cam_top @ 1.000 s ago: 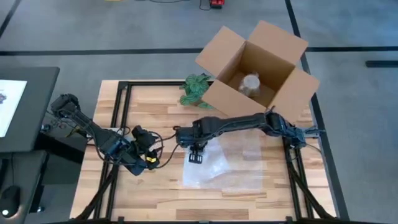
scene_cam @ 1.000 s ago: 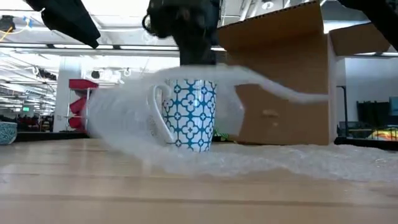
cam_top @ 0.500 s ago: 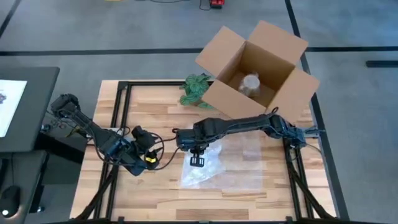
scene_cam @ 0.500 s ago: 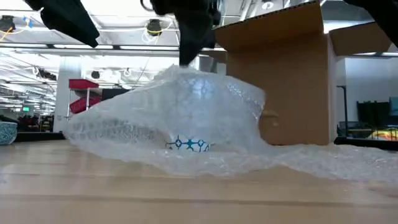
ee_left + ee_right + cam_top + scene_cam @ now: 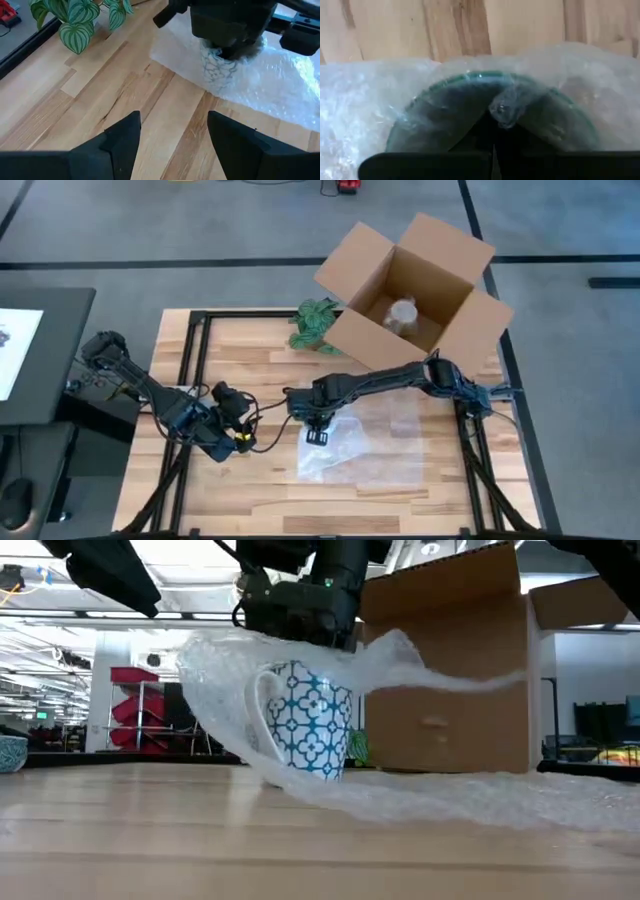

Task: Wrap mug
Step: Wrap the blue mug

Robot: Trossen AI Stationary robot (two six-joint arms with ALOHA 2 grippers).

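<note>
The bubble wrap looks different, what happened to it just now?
Half a second ago the bubble wrap lay draped over the whole mug. Now the right hand, pinching a bit of it, has lifted it back up, so the mug's blue pattern shows again. The mug, the box and the waiting left hand stayed put.

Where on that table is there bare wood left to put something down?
The near edge of the table, below the bubble wrap, is bare. So is the far left stretch between the plant and the left claw. The middle is crowded: the right claw pinches wrap over the mug, and the cardboard box fills the far right corner.
</note>
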